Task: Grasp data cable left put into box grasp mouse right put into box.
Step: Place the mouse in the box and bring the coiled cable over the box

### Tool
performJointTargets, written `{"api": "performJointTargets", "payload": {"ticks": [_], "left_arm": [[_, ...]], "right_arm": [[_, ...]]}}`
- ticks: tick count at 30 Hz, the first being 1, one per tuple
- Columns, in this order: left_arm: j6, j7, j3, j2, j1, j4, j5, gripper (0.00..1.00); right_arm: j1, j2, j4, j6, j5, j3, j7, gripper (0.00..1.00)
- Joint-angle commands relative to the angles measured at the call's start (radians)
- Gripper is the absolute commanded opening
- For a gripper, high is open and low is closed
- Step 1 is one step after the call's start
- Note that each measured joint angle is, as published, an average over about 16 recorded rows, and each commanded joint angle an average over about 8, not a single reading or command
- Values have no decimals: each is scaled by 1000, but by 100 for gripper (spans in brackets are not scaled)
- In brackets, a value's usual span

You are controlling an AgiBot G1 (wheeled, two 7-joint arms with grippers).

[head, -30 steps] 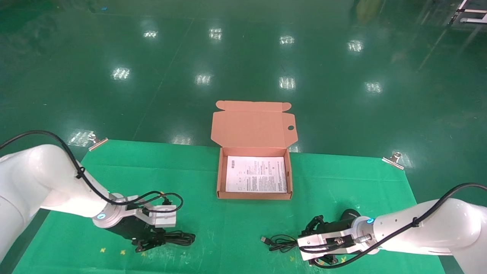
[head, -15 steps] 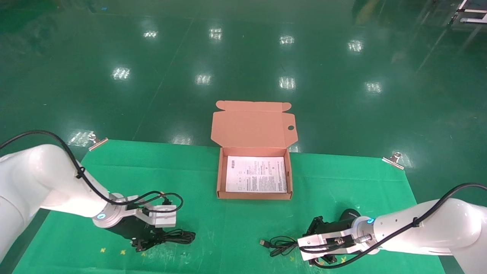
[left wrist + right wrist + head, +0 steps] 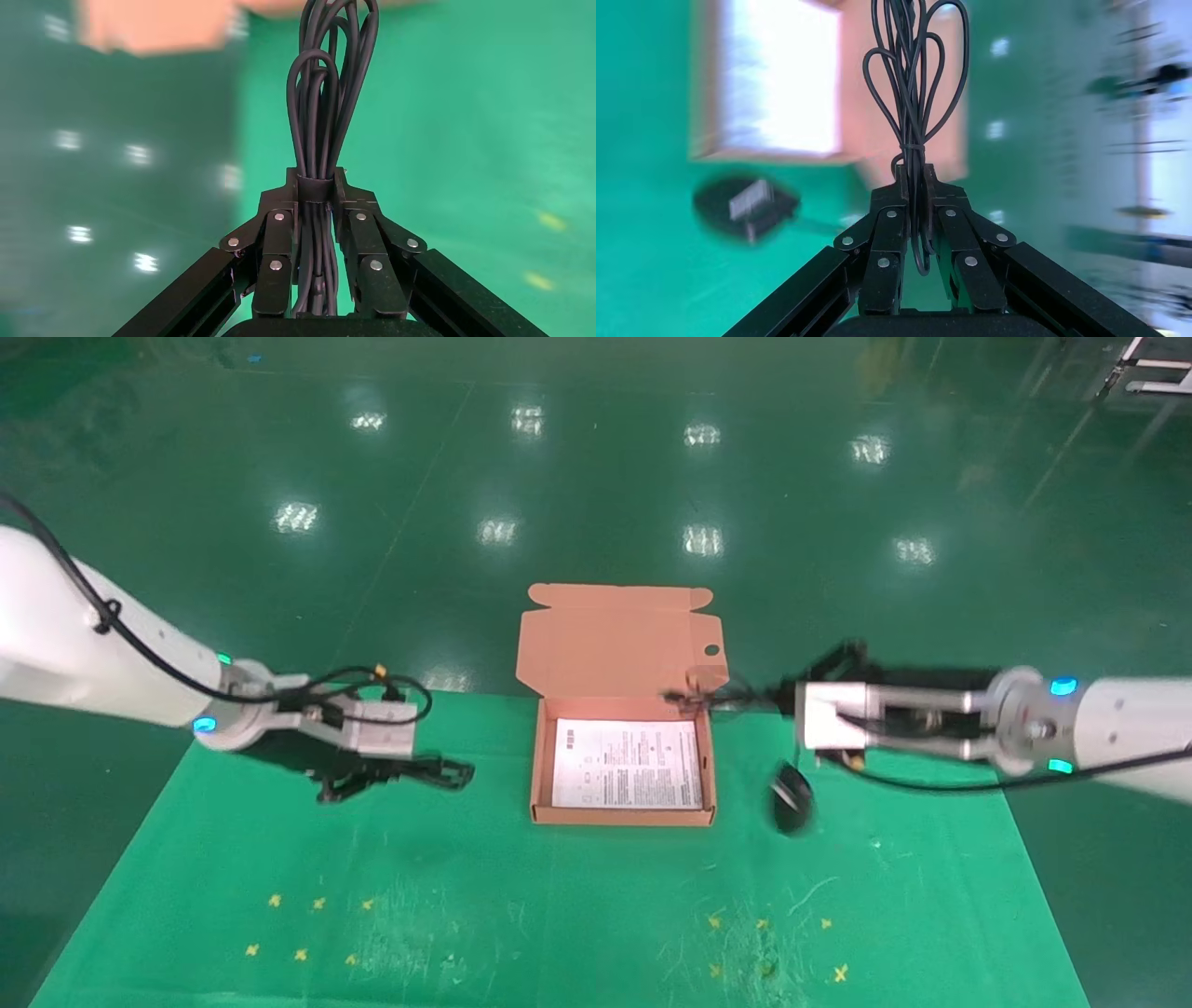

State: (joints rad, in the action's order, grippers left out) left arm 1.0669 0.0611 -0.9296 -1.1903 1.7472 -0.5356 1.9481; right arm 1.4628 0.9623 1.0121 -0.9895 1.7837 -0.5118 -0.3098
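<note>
- The jaws of the left gripper (image 3: 314, 210) are pressed together on the data cable (image 3: 325, 105), which is pinched at its banded middle; its loops are seen fanning out past the fingertips in the left wrist view.
- In the head view, the left gripper (image 3: 372, 775) is found at left of centre, raised over the green worktop (image 3: 559, 915), and the data cable (image 3: 424, 772) is held out from it toward the box, well apart from the box's left wall.
- The jaws of the right gripper (image 3: 916, 186) are pressed together on the mouse cord (image 3: 912, 77), a thin tied bundle whose loops spread beyond the fingertips.
- The mouse (image 3: 747, 203) is seen in the right wrist view with its white label facing the camera, near the box's wall and outside it; whether it hangs or touches the worktop cannot be told.
- In the head view, the right gripper (image 3: 787, 696) is placed right of centre, just beside the box's upper right corner, and the mouse cord (image 3: 717, 694) is stretched from it to that corner.
- The mouse (image 3: 792, 798) appears blurred at right of the box, below the right gripper.
- The box (image 3: 535, 775) lies open at the frame's centre, its flap lid raised at the far side and a white printed sheet (image 3: 626, 764) lining its floor.
</note>
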Motion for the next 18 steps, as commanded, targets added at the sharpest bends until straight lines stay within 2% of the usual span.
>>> {"api": "performJointTargets", "payload": {"ticks": [1,7,13,18], "left_arm": [[-24,-24,6,13,7,-64,4,0],[-155,-85,12,-17,17,-130,57,0],[-237,-106,11,-64,49,-90,103,0],[-264,-111,8,-87,73,-57,123,0]], "right_arm": [[26,8,21,18,-9,15,11,0],[123,134,-76,77,-31,23,-54,0],[206,255,-222,122,-51,21,-140,0],[248,314,-311,145,-63,23,-189,0]]}}
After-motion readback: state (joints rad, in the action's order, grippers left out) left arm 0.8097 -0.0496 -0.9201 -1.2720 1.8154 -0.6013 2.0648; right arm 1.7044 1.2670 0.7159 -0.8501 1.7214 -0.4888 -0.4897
